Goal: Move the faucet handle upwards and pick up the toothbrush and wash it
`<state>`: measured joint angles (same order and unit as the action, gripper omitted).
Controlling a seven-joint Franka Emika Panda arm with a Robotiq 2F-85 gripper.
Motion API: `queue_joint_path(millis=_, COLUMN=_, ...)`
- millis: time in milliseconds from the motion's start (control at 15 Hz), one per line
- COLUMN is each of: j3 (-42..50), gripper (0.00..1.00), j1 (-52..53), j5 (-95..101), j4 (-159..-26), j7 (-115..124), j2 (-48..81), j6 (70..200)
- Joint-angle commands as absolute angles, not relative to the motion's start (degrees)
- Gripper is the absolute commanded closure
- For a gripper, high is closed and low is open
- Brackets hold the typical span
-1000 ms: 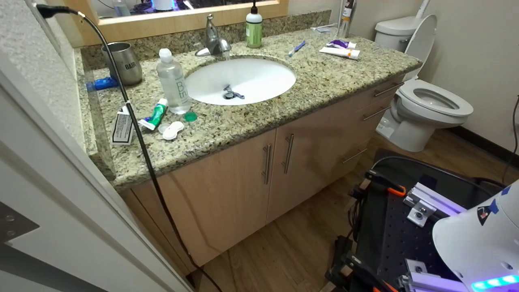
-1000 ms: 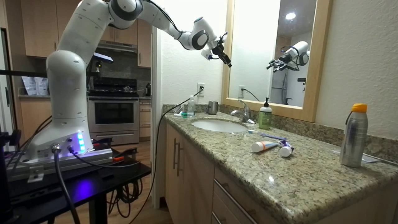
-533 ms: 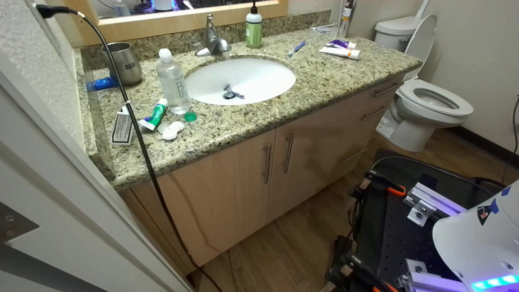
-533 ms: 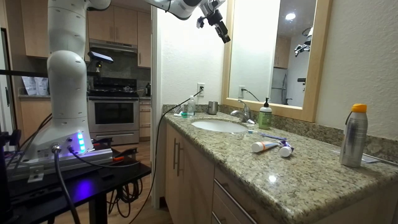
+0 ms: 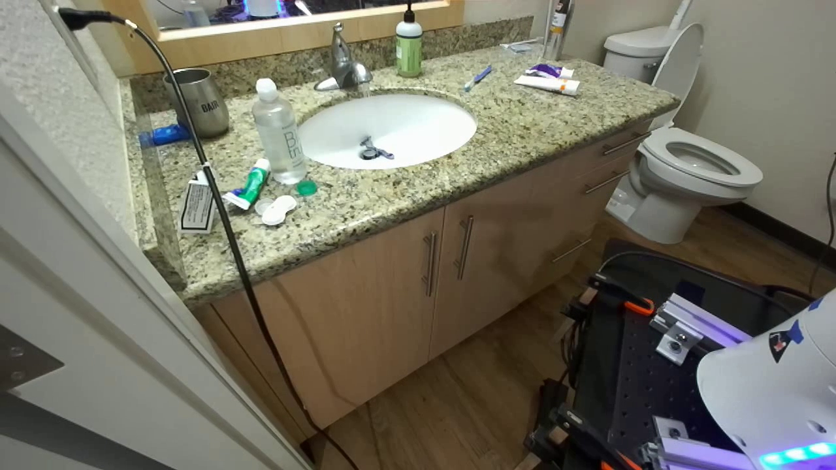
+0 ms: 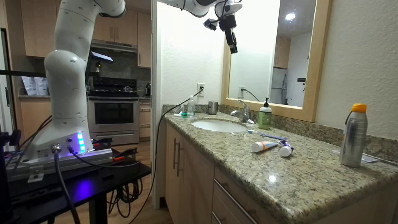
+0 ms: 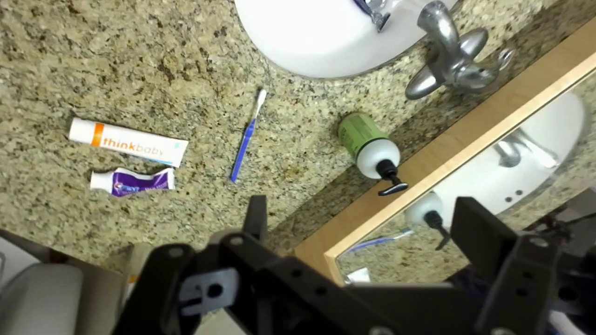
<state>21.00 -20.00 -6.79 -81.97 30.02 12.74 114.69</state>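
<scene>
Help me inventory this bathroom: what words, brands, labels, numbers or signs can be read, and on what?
"BAIR": metal cup
"thinkbaby": white tube
Too small or blurred to read: clear bottle, soap bottle, purple tube, black-bordered label, silver bottle, kitchen pouches.

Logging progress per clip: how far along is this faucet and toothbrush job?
Looks done: the faucet handle is probably up, since water seems to be running. In hand: nothing; the claw is open. Left: the blue toothbrush lies on the granite counter, to be picked up and washed.
</scene>
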Motion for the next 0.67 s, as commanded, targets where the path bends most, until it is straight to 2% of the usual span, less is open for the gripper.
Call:
queue_joint_path(millis=0, j3=22.1, gripper=0.0, j1=-24.8, j5=-12.8, j4=-71.5, j7=35.7, j2=25.8, j6=113.0)
queue_joint_path(millis=400, j3=22.8, gripper=0.0, j1=-31.5, j5=-17.0, j4=-55.5, j7=52.1, j2=41.9, j6=109.5)
queue_joint_path(millis=467, j3=22.3, gripper=0.0, j1=-30.1, j5=-15.2, j4=-63.8, j7=47.3, j2=37.0, j6=113.4)
queue_joint_path(millis=600, j3=22.4, gripper=0.0, j1=-31.0, j5=-15.5, j4=-59.8, j7=50.7, j2=40.2, j6=112.6)
